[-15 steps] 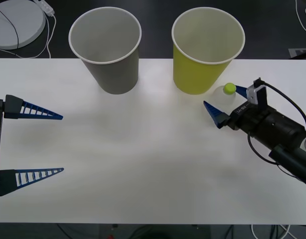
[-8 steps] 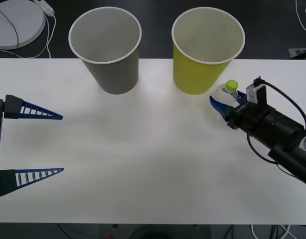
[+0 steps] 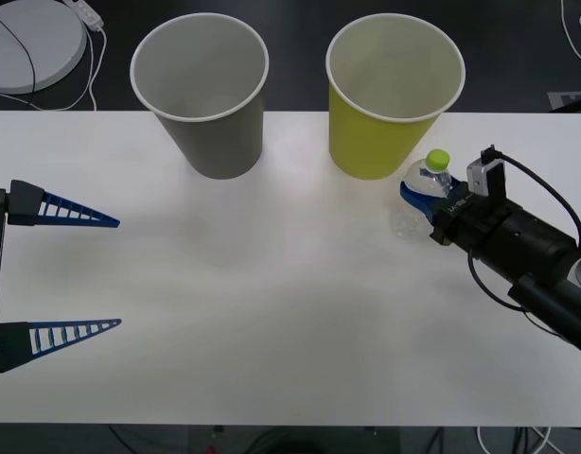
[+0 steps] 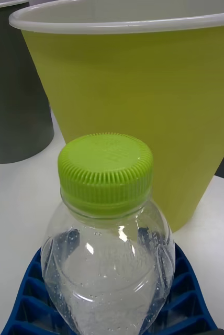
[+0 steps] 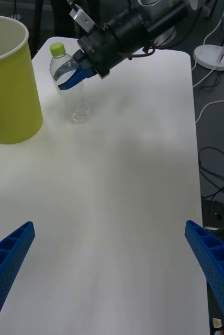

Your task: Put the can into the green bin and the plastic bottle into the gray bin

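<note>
The clear plastic bottle point(image 3: 426, 177) with a lime-green cap stands at the right of the white table, close beside the green bin point(image 3: 385, 132). My right gripper point(image 3: 421, 192) is shut on the bottle's body point(image 4: 109, 251), its blue fingers point(image 4: 188, 298) wrapped around both sides. The left wrist view shows the same grip point(image 5: 70, 78) on the bottle point(image 5: 75, 97), which leans slightly. The gray bin point(image 3: 215, 132) stands left of the green bin point(image 4: 143, 94). My left gripper point(image 3: 118, 272) rests open at the table's left edge. The can is out of view.
Both bins stand upright along the table's point(image 3: 290, 312) far edge with their white insides showing. A white round base point(image 3: 26, 43) with a cable lies on the dark floor behind the far left corner.
My right gripper's fingers closed from open around the bottle. The bottle's cap has shifted slightly up and away. The left arm has not moved.
</note>
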